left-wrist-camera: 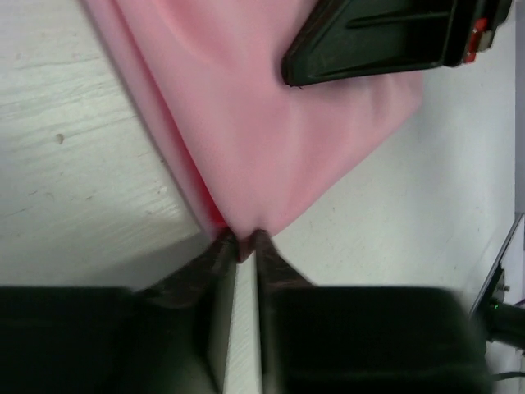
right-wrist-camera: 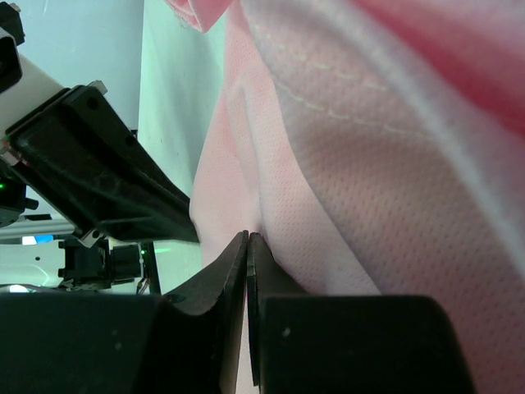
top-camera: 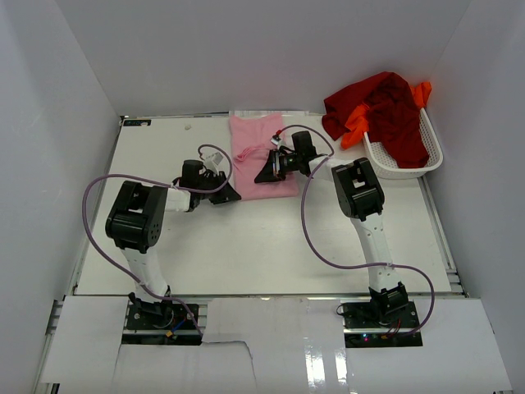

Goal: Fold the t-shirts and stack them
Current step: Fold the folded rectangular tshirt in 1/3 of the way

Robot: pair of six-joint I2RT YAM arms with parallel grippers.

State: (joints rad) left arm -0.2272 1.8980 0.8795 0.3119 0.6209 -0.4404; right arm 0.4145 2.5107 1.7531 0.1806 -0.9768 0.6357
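Both pinched shut?
— Not yet: my right jaws clamp, and my left jaws are still closing on, the near end of the pink shirt [top-camera: 250, 135], at twelve o'clock on the tabletop [top-camera: 246, 246], so I can fold it evenly.

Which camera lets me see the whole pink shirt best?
The top camera: the pink shirt shows nearly whole on the table. The left wrist view shows just a corner at the left gripper; the right wrist view, only close-up weave at the right gripper.
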